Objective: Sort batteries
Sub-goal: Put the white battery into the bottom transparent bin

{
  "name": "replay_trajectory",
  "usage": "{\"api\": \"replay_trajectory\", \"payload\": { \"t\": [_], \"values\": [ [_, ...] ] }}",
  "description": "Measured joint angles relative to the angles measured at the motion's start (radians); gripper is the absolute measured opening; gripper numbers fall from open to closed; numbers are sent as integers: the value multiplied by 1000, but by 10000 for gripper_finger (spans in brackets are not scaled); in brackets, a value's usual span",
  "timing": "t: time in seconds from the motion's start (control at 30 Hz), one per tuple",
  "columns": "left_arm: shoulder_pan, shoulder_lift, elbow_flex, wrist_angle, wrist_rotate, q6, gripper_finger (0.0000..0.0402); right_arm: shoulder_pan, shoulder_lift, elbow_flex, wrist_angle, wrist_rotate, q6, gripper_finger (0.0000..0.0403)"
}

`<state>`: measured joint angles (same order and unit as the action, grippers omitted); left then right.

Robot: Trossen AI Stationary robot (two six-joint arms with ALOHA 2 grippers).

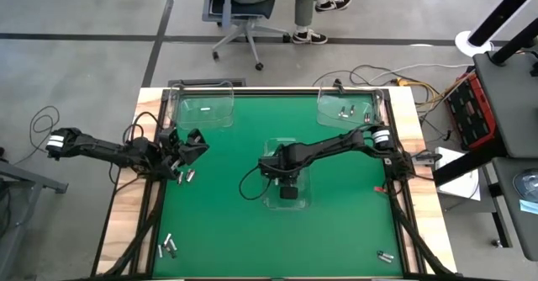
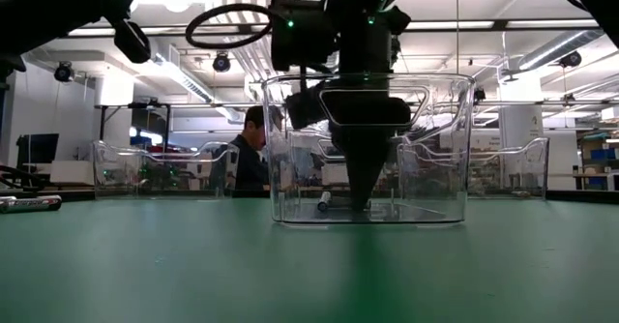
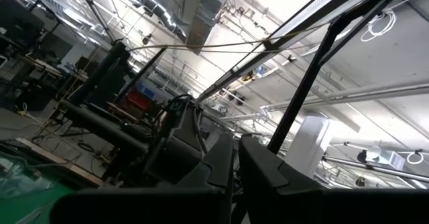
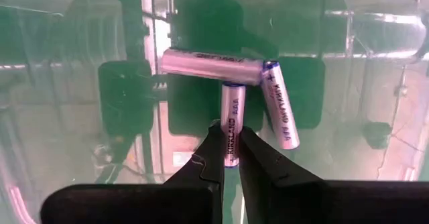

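Batteries (image 4: 231, 133) read "KIRKLAND AAA"; right end effector (image 4: 228, 158) reaches down into bin (image 2: 455, 149), clamped on one; left end effector (image 3: 234, 170) closed, tilted upward

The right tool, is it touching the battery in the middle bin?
Touching. The right wrist view shows the right tool with its fingers pressed against both sides of the Kirkland AAA battery inside the clear bin.

Two arms of dark, near-black links. Left arm (image 1: 109, 151): white band near its outer end; thin black cable looped beside it. Right arm (image 1: 336, 145): white band at one joint; black cable looping below its gripper head. Right gripper (image 4: 228, 158): dark, tapered fingers
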<state>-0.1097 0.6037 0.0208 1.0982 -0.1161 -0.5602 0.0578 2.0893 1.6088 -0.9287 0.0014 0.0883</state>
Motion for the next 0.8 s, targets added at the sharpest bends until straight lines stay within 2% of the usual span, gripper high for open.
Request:
{"api": "replay_trajectory", "payload": {
  "t": [0.17, 0.47, 0.6, 0.7, 0.8],
  "values": [
    [0, 0, 0, 0, 9, -2, 7, 0, 22, 2, 2, 1, 14, 46],
    [0, 0, 0, -6, 23, 8, 7, 2, -6, 46, -53, -2, 52, 179],
    [0, 0, 0, -10, 23, 26, 7, 32, -119, 108, -116, 8, 115, 222],
    [0, 0, 0, -9, 20, 25, 7, 99, -248, 109, -120, 112, 171, 238],
    [0, 1, 0, -7, 20, -5, 7, 203, -378, 50, -124, 237, 228, 243]
  ]
}}
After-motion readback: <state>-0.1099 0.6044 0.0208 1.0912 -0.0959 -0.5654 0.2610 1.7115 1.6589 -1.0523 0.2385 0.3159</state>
